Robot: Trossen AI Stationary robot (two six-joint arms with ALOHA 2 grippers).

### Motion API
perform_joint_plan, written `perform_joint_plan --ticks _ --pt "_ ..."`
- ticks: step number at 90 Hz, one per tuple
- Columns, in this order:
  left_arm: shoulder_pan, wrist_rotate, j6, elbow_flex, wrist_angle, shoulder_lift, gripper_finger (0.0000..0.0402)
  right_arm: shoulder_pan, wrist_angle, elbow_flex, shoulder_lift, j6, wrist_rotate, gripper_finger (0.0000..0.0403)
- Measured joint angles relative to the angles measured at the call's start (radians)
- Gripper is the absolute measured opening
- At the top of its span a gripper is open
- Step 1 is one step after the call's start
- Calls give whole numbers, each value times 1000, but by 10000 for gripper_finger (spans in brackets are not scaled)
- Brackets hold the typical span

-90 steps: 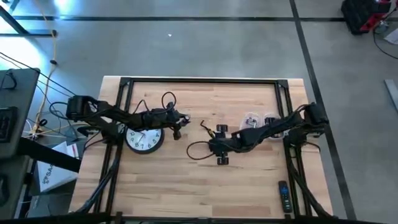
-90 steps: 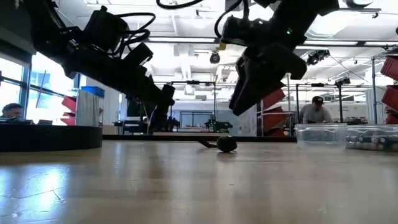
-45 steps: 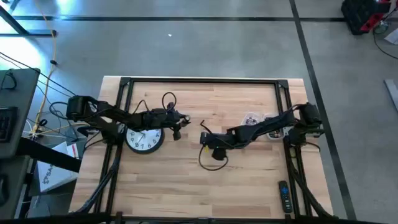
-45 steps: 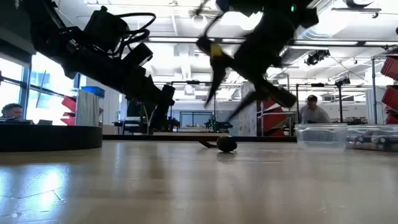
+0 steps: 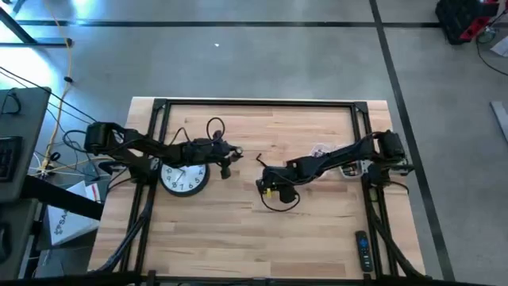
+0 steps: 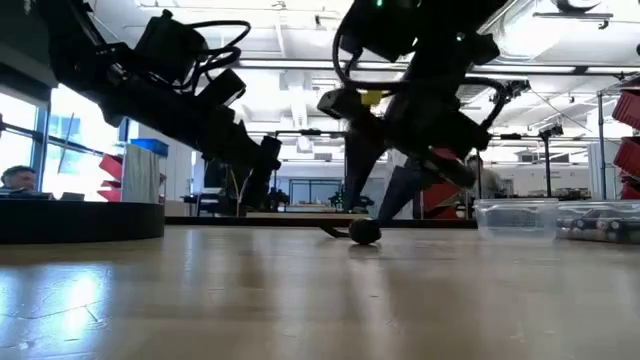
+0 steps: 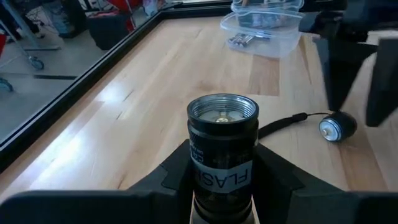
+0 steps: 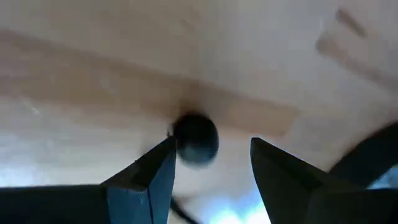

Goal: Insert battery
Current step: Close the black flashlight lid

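Right gripper [image 8: 208,165]: fingers spread, nothing between them, hovering low over the table [image 5: 317,230] near its middle. A small round black cap [image 8: 196,138] on a cord lies on the wood just beyond the fingertips; the same cap [image 7: 336,127] shows in the left wrist view, close to the right arm.

Left gripper [image 7: 221,180]: clamped on the flashlight [image 7: 222,146], body upright between the fingers, open end up and bare.

Wall clock [image 5: 184,176]: on the table beneath the left arm.

Clear container [image 7: 264,28]: far side of the table, loose batteries inside; the battery wanted is already in the flashlight tube.

Handling note: the cap is in neither gripper yet. The right arm would do best to pick up the black cap, bring it in line with the open tube, and close the tube with it, while the left holds steady.
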Motion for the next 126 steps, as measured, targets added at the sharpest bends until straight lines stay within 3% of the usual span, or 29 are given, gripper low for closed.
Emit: perform_joint_plan --ticks 33,65,95,116,126 --pt "-30 0 -34 0 -7 0 95 -14 69 0 25 7 -34 174" --pt "-46 -39 -34 0 -7 0 95 -46 143 0 66 182 -74 173" --pt "-46 -39 -33 0 -7 0 95 -46 134 0 67 465 -119 127" --pt "-46 -40 -33 0 -7 0 95 -45 136 1 67 820 -110 110" --pt "-46 -41 -33 0 -6 0 95 -45 103 24 69 1066 -108 108"
